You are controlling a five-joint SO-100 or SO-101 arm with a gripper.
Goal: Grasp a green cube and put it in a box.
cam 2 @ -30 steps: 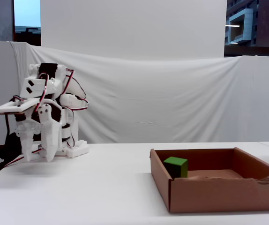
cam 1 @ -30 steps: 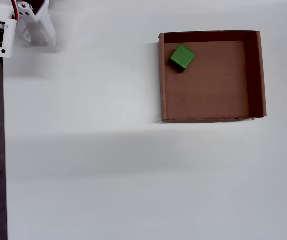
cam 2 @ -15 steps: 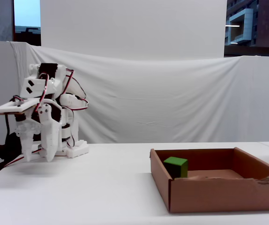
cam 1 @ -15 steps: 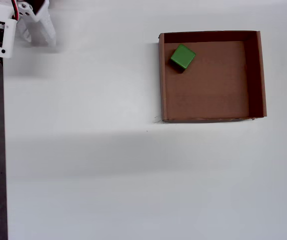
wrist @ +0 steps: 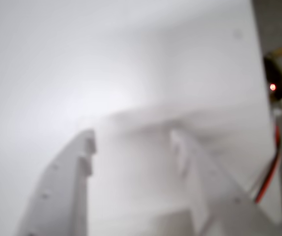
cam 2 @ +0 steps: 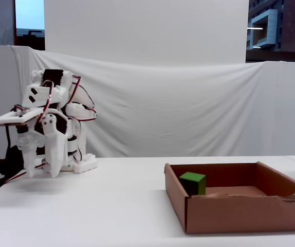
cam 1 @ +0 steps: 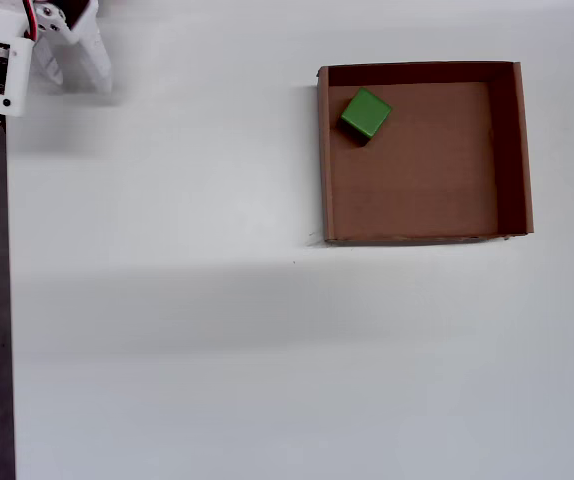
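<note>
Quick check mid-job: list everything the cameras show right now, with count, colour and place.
green cube: one, bright green, inside the box, in the corner that is upper left in the overhead view.
box: one, brown cardboard, right part of the table.
table: one, white, bare elsewhere.
cloth backdrop: one, white, behind the table in the fixed view.
arm: one, white with red wires, at the table's left end.
hand: one, white, empty, fingers apart, pointing down, far from the box.

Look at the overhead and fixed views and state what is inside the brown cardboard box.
Only the green cube lies inside the box, near its top-left corner in the overhead view. The remaining floor is bare. In the fixed view, the near wall hides the cube's base.
</note>
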